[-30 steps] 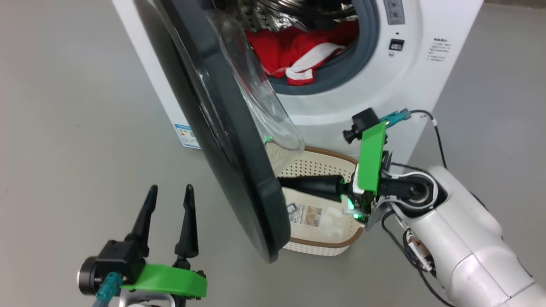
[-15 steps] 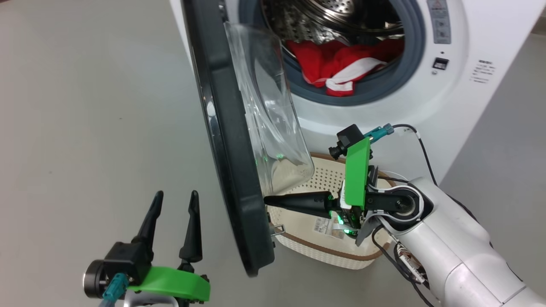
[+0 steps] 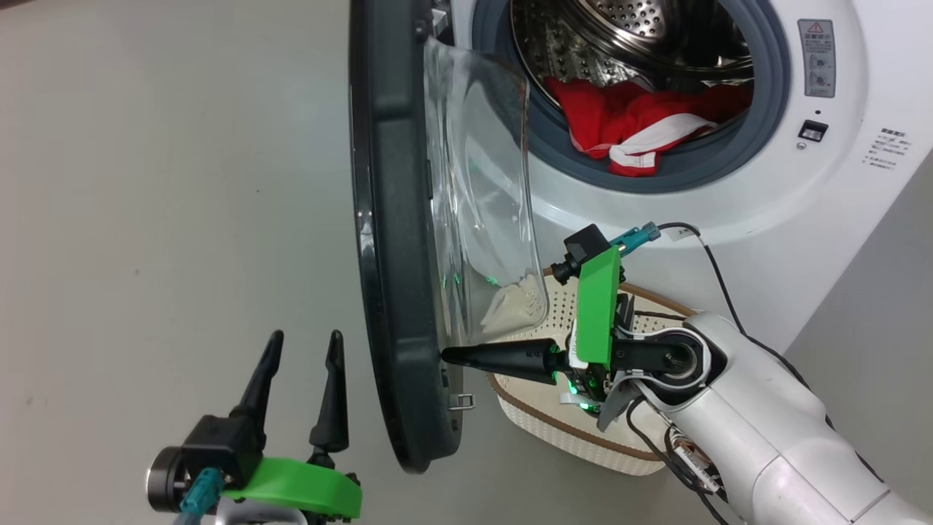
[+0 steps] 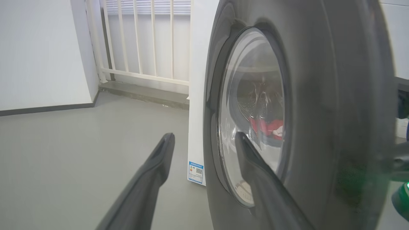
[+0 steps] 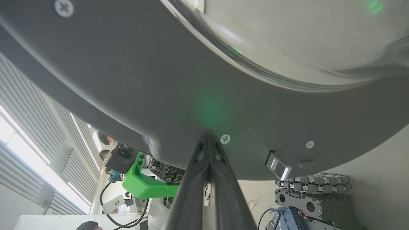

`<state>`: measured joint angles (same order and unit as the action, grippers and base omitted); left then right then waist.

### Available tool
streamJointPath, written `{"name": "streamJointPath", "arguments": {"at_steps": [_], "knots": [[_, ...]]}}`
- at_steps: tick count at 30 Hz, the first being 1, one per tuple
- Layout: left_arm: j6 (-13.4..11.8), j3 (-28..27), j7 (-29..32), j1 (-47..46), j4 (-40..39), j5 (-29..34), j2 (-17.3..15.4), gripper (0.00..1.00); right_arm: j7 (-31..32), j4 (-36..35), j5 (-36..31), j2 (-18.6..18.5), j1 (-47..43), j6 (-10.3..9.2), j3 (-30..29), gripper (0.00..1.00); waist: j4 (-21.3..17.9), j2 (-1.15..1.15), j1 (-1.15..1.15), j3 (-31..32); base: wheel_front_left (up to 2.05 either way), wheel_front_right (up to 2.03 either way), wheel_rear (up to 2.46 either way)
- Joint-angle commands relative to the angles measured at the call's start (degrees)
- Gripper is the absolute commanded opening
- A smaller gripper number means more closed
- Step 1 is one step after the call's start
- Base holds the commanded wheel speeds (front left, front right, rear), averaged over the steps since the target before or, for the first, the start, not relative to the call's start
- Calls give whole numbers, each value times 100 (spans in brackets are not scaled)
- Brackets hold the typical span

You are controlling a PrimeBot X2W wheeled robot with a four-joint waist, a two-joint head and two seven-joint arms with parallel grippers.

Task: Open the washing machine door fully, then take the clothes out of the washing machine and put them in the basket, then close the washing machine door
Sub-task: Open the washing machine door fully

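Observation:
The white washing machine (image 3: 736,219) stands with its door (image 3: 397,233) swung out, edge-on in the head view, the clear glass bowl (image 3: 481,197) facing the drum. Red and white clothes (image 3: 638,127) lie in the drum's mouth. The cream basket (image 3: 543,423) sits on the floor below the opening, partly behind my right arm. My right gripper (image 3: 446,356) is shut and empty, its tip against the door's inner rim (image 5: 143,95) near a screw. My left gripper (image 3: 305,338) is open and empty, on the floor side of the door, close to the door's outer face (image 4: 335,111).
Grey floor spreads to the left of the door. A white railing (image 4: 140,38) and wall stand behind the machine's side panel (image 4: 197,80), which carries a blue label (image 4: 196,171). A dark tracked base (image 5: 313,198) shows under the door in the right wrist view.
The door has swung further away from the drum opening, with my shut right gripper staying against its inner rim. The head view has shifted. My left gripper stays open.

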<state>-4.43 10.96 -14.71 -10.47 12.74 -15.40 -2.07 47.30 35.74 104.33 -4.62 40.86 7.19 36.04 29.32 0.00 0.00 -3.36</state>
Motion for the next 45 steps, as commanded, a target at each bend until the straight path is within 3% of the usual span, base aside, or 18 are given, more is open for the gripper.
{"name": "streamJointPath", "arguments": {"at_steps": [1,8,13,18,19,20,26,31,35,38,45], "knots": [[33,-205,-29,-31,-123,-32,-81,100,-46,-118,70,174,127,30,52,0,27,0,0,-10,0,0,0],[7,-231,-29,-5,-159,-40,-81,100,-144,-21,-87,174,204,30,119,0,36,0,0,-34,0,0,0],[47,-269,-29,16,-191,12,-92,100,-374,-201,-637,-3,116,30,229,0,11,0,0,25,0,0,0],[51,-362,-29,110,-228,50,-141,100,-486,-383,-818,-213,-109,30,158,80,-100,0,0,94,0,0,0],[51,-362,-29,110,-228,50,-141,100,-486,-383,-818,-213,-109,30,158,80,-100,0,0,94,0,0,0],[45,-378,-29,130,-243,56,-142,100,-541,-421,-892,-270,-123,30,147,99,-126,0,0,97,0,0,0],[30,-417,-29,190,-293,95,-141,100,-1148,-845,-2018,-820,-134,30,510,100,-238,0,0,127,0,0,0],[1,-436,-29,233,-340,120,-136,100,-2223,-957,-3258,-1233,-204,30,984,100,-299,0,0,198,0,0,0],[1,-460,-29,278,-369,122,-133,100,-3364,-462,-4509,-1400,-242,30,1250,100,-325,0,0,290,0,0,0],[-15,-505,-29,329,-448,152,-132,100,-4238,167,-5356,-1258,-312,30,1121,100,-347,0,0,339,0,0,0],[-46,-624,-29,479,-622,209,-122,100,-5958,1577,-6829,-468,-570,30,78,100,-399,0,0,405,0,0,0]]}}
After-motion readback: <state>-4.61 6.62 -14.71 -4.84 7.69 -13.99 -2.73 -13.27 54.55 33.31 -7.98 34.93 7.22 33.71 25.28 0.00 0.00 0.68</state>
